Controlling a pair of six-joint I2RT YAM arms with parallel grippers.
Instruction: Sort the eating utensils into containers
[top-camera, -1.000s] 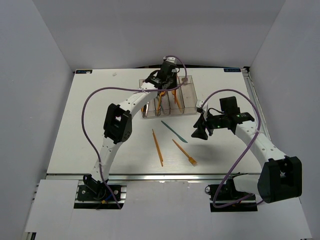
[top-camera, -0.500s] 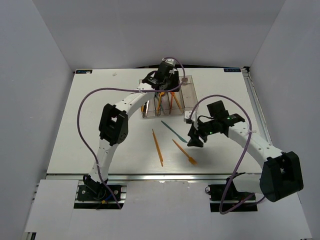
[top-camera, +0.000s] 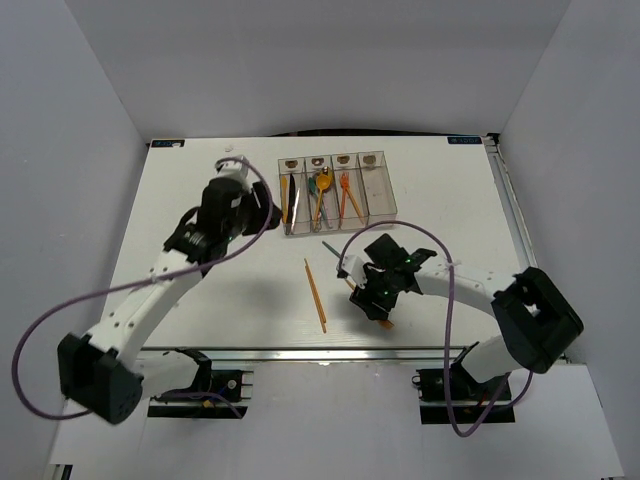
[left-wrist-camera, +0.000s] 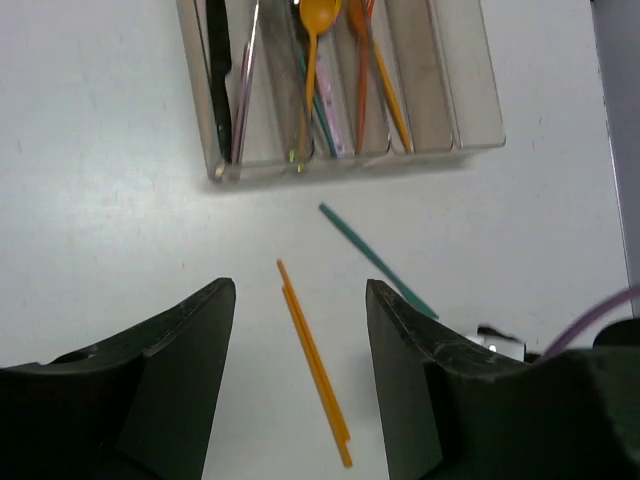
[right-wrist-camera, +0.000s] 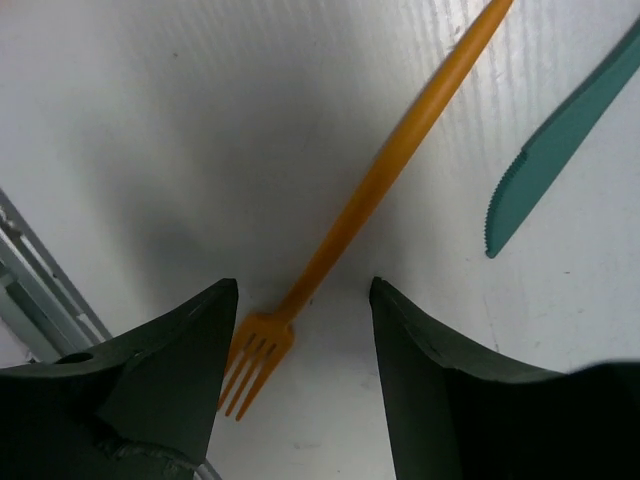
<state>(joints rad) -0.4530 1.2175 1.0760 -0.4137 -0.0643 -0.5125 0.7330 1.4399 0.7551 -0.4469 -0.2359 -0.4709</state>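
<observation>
Four utensils lie loose on the table (top-camera: 450, 190) on the near side of the containers (top-camera: 376, 196): orange fork (right-wrist-camera: 385, 180), teal knife (right-wrist-camera: 560, 140), orange sticks (left-wrist-camera: 313, 365). Over the fork's handle the right gripper (right-wrist-camera: 300, 290) hovers empty, fingers spread wide; the left gripper (left-wrist-camera: 297, 290), equally wide, holds nothing. Fork looks light, stiff, probably slick: pinch mid-handle.

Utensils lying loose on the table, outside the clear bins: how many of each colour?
Orange: 3, a fork and two thin straight pieces
Teal: 1, a knife
Total: 4
</observation>
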